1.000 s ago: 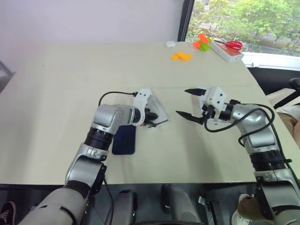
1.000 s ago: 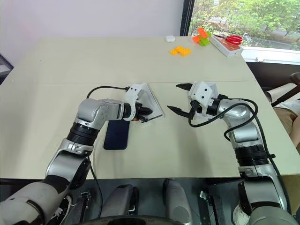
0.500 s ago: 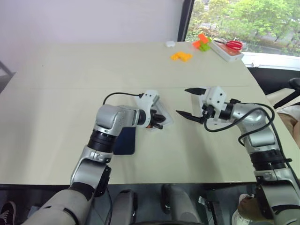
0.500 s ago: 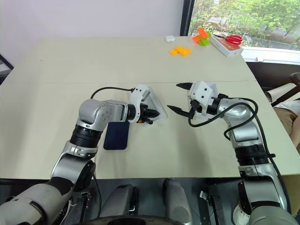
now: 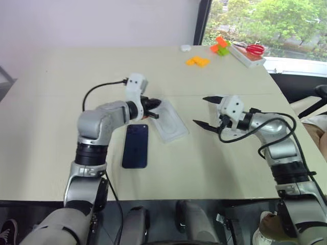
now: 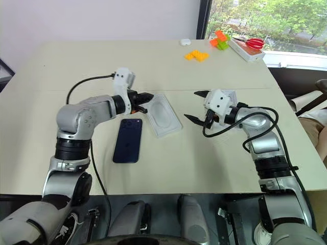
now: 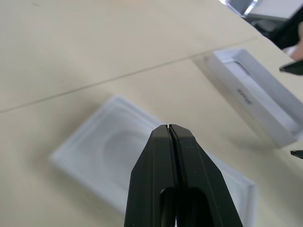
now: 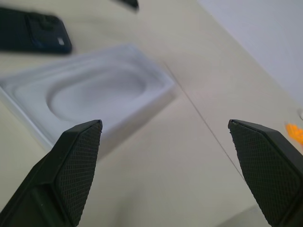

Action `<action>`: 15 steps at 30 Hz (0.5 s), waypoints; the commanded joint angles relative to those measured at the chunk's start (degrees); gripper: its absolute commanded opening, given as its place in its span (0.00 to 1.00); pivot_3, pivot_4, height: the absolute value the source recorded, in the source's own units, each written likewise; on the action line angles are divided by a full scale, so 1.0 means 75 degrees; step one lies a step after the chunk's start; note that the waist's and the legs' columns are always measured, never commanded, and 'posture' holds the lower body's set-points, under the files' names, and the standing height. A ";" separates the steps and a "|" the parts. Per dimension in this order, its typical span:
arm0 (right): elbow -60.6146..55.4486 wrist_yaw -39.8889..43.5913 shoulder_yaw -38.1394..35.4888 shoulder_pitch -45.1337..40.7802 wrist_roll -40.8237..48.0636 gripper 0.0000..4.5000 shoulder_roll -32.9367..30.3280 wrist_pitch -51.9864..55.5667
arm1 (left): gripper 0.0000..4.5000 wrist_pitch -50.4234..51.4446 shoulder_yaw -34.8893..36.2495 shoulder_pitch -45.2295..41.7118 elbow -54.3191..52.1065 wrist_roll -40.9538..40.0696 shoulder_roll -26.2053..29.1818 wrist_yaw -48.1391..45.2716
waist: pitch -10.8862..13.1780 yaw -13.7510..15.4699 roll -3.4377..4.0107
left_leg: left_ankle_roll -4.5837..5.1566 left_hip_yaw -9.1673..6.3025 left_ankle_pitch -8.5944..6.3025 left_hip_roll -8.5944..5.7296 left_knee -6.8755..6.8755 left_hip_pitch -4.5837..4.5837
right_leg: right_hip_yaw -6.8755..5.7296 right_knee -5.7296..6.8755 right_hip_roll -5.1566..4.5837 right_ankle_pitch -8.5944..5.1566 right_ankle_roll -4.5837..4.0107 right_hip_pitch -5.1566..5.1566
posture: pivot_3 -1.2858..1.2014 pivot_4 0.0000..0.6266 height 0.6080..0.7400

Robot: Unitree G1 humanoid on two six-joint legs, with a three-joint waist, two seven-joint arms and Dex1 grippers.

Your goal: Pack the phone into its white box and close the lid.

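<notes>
Two things matter here: the phone [image 6: 128, 140] lies flat on the desk [image 6: 61, 66], its long axis running toward and away from the robot, and the white box [image 6: 164, 114] sits just beside it on the right-arm side, open and empty, angled a little off the phone's line. From the phone, the left claw [image 6: 147, 96] hangs nearer, just beyond its far end, fingers pinched together on nothing. The right claw [image 6: 197, 105] waits past the box, spread wide. I'd judge the left arm better placed for the pickup.
</notes>
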 commanded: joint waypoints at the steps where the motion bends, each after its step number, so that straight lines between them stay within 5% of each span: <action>1: 0.0278 -0.0491 0.0267 -0.0193 -0.0651 1.00 0.0112 -0.0582 | 0.01 -0.0085 0.0097 0.0300 -0.0338 -0.0003 0.0344 -0.0135 | 0.0001 0.0002 0.0001 | 0.0000 0.0000 0.0000 0.0001 -0.0002 -0.0001 | 0.0001 0.0000 0.0001 0.0000 0.0000 -0.0001 | 0.52 0.24 1.00; 9: 0.1142 -0.0937 0.0696 -0.0529 -0.1299 1.00 0.0369 -0.1106 | 0.01 0.0030 -0.0010 0.0866 -0.0601 -0.0042 0.0700 -0.0154 | 0.0001 0.0053 0.0001 | -0.0003 -0.0001 0.0002 -0.0006 0.0000 -0.0011 | 0.0000 0.0003 -0.0010 0.0000 -0.0001 -0.0009 | 0.52 0.24 1.00; 15: 0.0129 0.0113 0.0783 -0.0011 -0.0502 1.00 0.0411 -0.0986 | 0.01 -0.0143 -0.0078 0.1215 -0.0719 0.0054 0.0952 -0.0298 | 0.0001 0.0001 0.0002 | 0.0000 -0.0001 0.0000 0.0000 -0.0008 -0.0008 | 0.0001 0.0002 -0.0005 0.0000 -0.0001 -0.0011 | 0.52 0.24 1.00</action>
